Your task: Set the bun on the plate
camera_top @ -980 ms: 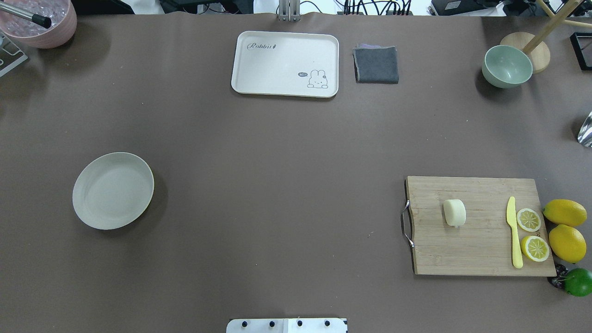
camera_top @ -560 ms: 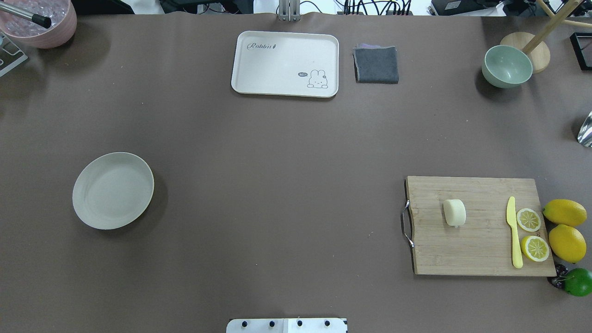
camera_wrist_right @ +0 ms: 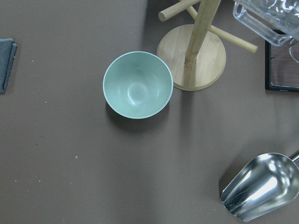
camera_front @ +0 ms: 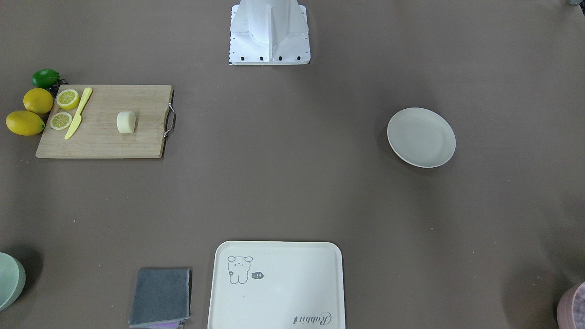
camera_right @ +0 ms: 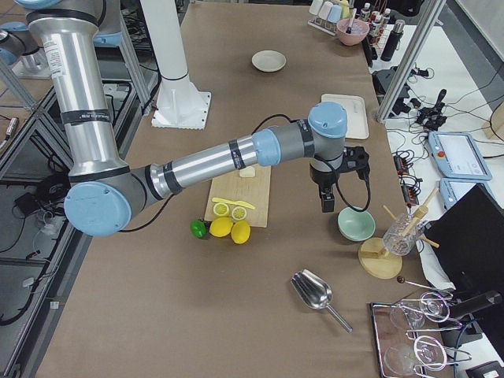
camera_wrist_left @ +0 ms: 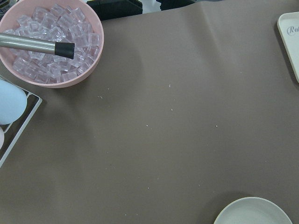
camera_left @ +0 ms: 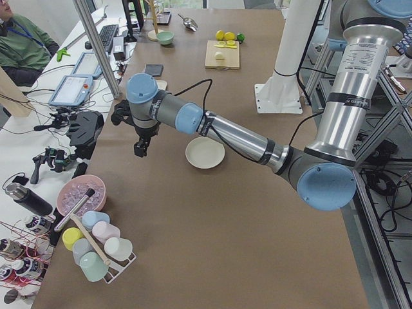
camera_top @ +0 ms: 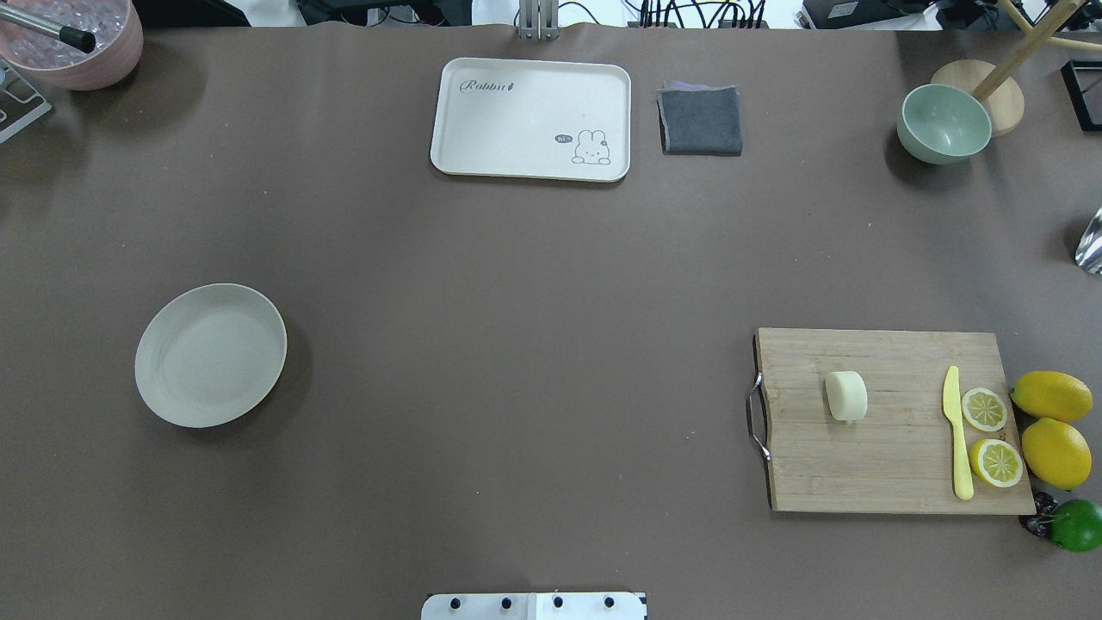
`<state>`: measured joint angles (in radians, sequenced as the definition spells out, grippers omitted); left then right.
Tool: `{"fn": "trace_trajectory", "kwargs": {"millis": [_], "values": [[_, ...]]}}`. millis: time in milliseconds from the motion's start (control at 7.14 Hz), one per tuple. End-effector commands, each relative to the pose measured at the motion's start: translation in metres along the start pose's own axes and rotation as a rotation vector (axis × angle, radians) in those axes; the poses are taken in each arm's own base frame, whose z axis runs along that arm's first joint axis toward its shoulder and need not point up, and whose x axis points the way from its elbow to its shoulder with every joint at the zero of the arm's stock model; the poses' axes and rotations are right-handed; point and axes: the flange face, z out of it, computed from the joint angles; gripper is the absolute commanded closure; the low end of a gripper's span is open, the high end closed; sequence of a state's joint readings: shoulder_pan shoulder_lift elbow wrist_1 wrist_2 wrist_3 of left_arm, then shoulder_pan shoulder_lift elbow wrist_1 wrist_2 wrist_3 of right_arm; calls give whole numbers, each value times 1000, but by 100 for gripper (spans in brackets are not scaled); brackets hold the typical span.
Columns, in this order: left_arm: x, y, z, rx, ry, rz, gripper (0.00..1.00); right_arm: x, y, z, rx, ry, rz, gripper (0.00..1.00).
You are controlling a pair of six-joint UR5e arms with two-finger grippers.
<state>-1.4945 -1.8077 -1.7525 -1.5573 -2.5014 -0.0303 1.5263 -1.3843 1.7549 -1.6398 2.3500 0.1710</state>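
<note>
The pale cream bun [camera_top: 845,395] lies on a wooden cutting board [camera_top: 887,448] at the table's right, also seen from the front [camera_front: 126,122]. The empty off-white plate [camera_top: 211,355] sits on the table's left [camera_front: 421,137]; its rim shows at the bottom of the left wrist view [camera_wrist_left: 254,212]. My left gripper [camera_left: 140,147] hangs above the table beyond the plate [camera_left: 205,152], and my right gripper [camera_right: 327,203] hangs near the green bowl [camera_right: 355,224], far from the bun [camera_right: 247,172]. Both show only in side views, so I cannot tell if they are open or shut.
On the board lie a yellow knife [camera_top: 956,435] and two lemon halves [camera_top: 984,409]; whole lemons [camera_top: 1051,395] and a lime [camera_top: 1076,524] sit beside it. At the far edge are a cream tray [camera_top: 531,119], grey cloth [camera_top: 701,120], pink ice bowl [camera_wrist_left: 51,42], wooden stand [camera_wrist_right: 194,56] and metal scoop [camera_wrist_right: 261,186].
</note>
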Motion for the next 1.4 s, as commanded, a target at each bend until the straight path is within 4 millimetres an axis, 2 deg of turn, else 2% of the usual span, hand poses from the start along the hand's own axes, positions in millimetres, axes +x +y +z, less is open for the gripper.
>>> {"fn": "trace_trajectory", "kwargs": {"millis": [0, 140, 280, 420, 560, 840, 980, 1260], "values": [[1, 3, 26, -39, 21, 31, 2, -2, -1, -1, 3, -2, -3, 0], [6, 8, 43, -69, 25, 46, 2, -11, -4, -1, 1, -25, -15, 0], [22, 10, 70, -92, 43, 99, 2, -18, -5, -2, 0, -49, -23, 0], [26, 38, 108, -135, 19, 145, 2, -33, -14, -2, 1, -54, -50, 0], [33, 50, 132, -145, 33, 192, 2, -41, -19, -4, 6, -57, -64, 0], [47, 62, 163, -176, -14, 256, 3, -48, -18, -5, 9, -61, -53, 0], [63, 71, 194, -221, -21, 291, 3, -51, -18, -1, 1, -65, -41, 0], [79, 73, 208, -242, -5, 313, 5, -63, -18, 7, -15, -70, -37, 0]]}}
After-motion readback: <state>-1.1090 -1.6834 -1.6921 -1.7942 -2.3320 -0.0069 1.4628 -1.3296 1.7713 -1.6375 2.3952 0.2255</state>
